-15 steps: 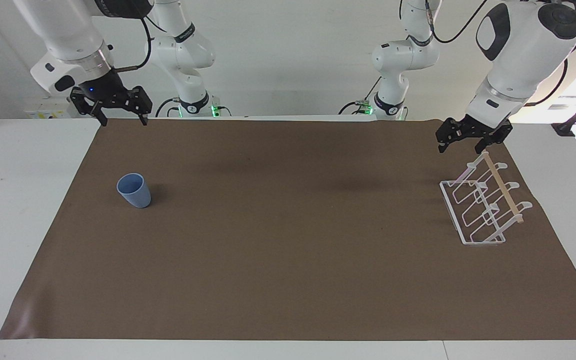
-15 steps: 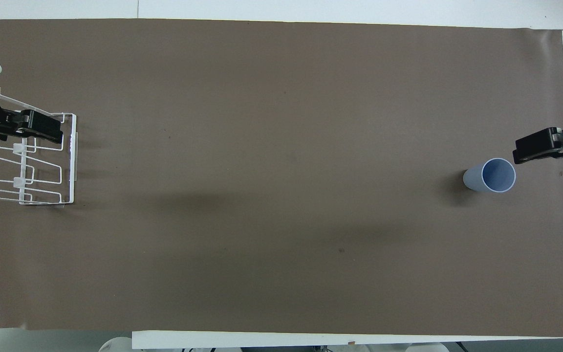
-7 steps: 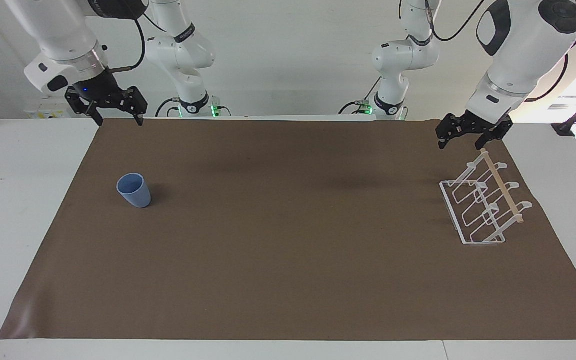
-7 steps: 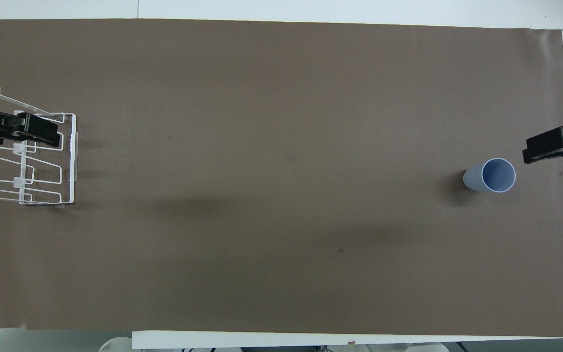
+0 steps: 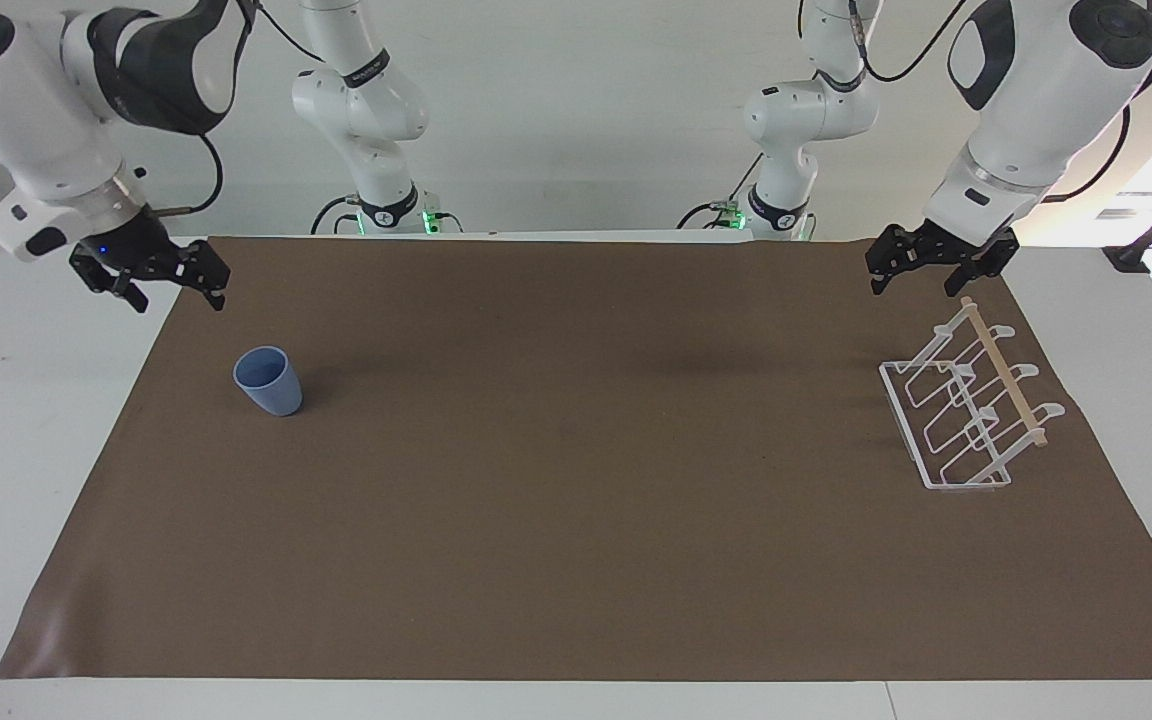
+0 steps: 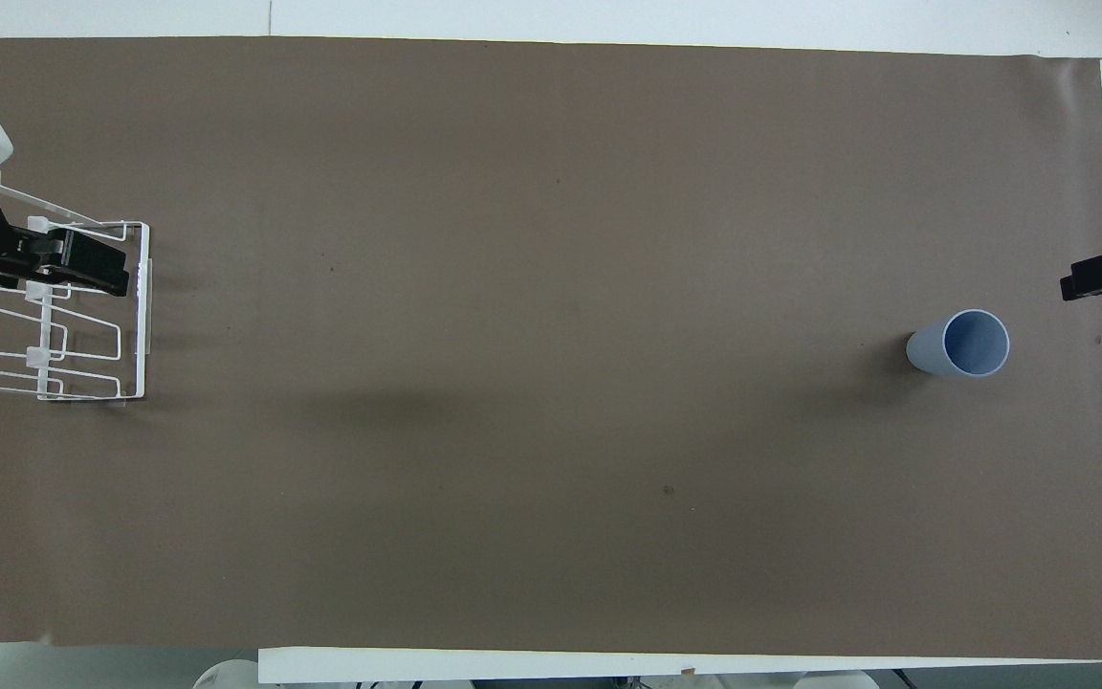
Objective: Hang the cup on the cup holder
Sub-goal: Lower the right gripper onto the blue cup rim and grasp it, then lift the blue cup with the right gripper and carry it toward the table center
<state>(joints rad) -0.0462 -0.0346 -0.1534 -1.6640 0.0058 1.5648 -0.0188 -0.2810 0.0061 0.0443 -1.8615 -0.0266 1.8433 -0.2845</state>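
At the upper left of the facing view the right tool is hanging in the air with its fingers standing apart and empty, over the edge of the brown mat toward the right arm's end of the tabletop. A little lower and toward the centre of the frame, the cup is standing upright on the mat, mouth up, touching nothing. It seems the step in hand is the reach for this cup, and nothing is grasped yet. To do it well, I think the right tool should be coming down with one finger on each side of the cup's wall, below the wider rim, and closing gently, because such a light cup is tipping easily. At the right side of the frame the cup holder is standing on the mat toward the left arm's end, well apart from the cup. The left tool is waiting above it, open and holding nothing.
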